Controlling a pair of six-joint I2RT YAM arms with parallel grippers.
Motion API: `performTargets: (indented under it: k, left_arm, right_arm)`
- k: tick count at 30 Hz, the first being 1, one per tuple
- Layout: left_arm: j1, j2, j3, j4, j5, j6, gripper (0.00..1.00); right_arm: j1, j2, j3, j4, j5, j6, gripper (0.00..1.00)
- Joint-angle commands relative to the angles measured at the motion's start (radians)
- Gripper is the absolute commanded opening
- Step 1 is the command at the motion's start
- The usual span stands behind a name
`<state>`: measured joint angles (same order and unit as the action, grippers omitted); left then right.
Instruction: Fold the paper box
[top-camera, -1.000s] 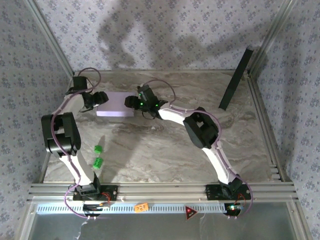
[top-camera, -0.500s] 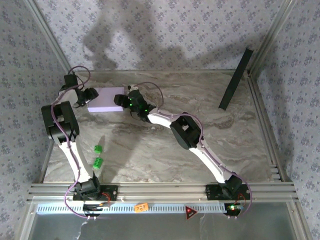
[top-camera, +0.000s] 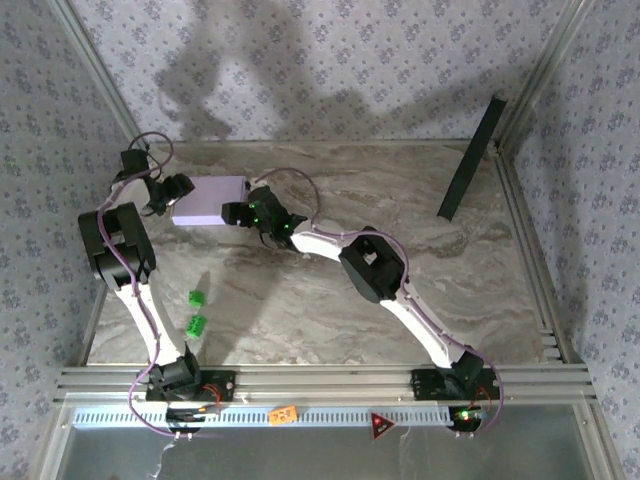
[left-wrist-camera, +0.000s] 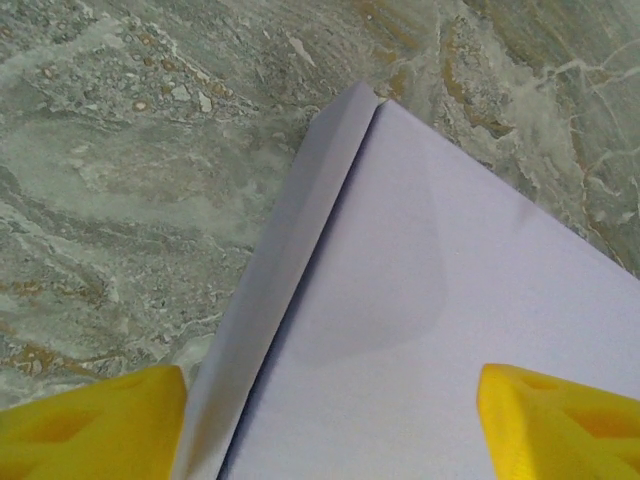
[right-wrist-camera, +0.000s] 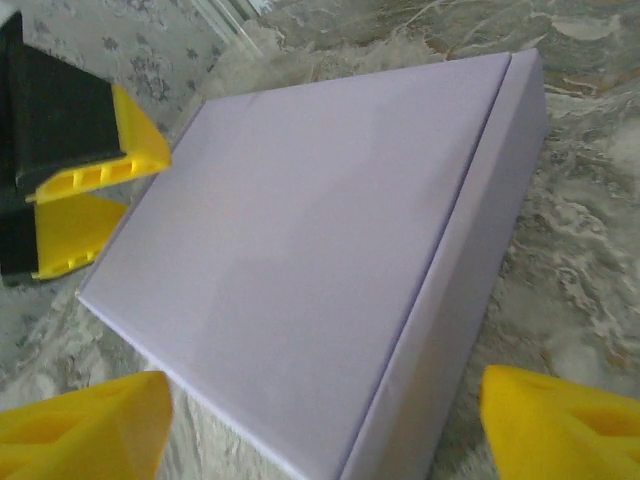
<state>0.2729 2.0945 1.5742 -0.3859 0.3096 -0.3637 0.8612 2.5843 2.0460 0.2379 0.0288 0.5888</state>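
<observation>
Top external: paper box (top-camera: 208, 200) folded; left gripper (top-camera: 171, 196), right gripper (top-camera: 231, 212) flank it, spread.

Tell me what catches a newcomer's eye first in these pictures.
A closed lavender paper box lies flat at the far left of the marbled table, with the left gripper at one end and the right gripper at the other, yellow fingers spread wide. A long black panel leans in the far right corner, and two small green blocks sit near the left arm.
</observation>
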Motion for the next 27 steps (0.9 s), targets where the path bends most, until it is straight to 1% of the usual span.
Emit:
performTargets:
  k: [1, 4, 8, 11, 14, 16, 18, 21, 23, 25, 27]
  left_arm:
    - [0.003, -0.104, 0.017, -0.027, -0.001, 0.01, 0.82]
    - [-0.002, -0.173, -0.033, -0.016, -0.017, 0.009, 0.89]
    - [-0.024, -0.3, -0.165, 0.04, -0.078, 0.008, 0.99]
    - [-0.054, -0.389, -0.265, 0.074, -0.123, 0.016, 0.99]
    - [-0.097, -0.483, -0.385, 0.122, -0.202, 0.032, 1.0]
    - [-0.127, -0.546, -0.473, 0.166, -0.253, 0.042, 0.99]
    - [-0.153, -0.606, -0.557, 0.21, -0.288, 0.053, 0.99]
    - [-0.187, -0.671, -0.659, 0.25, -0.345, 0.085, 1.0]
    - [-0.206, -0.707, -0.723, 0.279, -0.384, 0.116, 0.99]
    - [-0.224, -0.746, -0.803, 0.331, -0.466, 0.136, 0.99]
    - [-0.228, -0.783, -0.877, 0.385, -0.514, 0.157, 0.99]
  right_arm:
    - [-0.025, -0.155, -0.07, -0.072, 0.024, -0.129, 0.89]
    - [-0.047, -0.266, -0.201, -0.069, 0.027, -0.202, 0.99]
    - [-0.074, -0.429, -0.415, -0.07, 0.072, -0.312, 0.99]
    - [-0.103, -0.553, -0.559, -0.113, 0.111, -0.383, 0.99]
    - [-0.138, -0.679, -0.699, -0.167, 0.169, -0.445, 0.99]
    - [-0.166, -0.76, -0.782, -0.214, 0.21, -0.461, 0.99]
    - [-0.206, -0.847, -0.881, -0.249, 0.277, -0.472, 0.99]
    - [-0.268, -0.97, -1.014, -0.272, 0.347, -0.507, 0.99]
    - [-0.313, -1.055, -1.097, -0.269, 0.363, -0.528, 0.99]
    - [-0.371, -1.144, -1.189, -0.249, 0.37, -0.535, 0.99]
    - [-0.429, -1.217, -1.267, -0.223, 0.36, -0.54, 0.99]
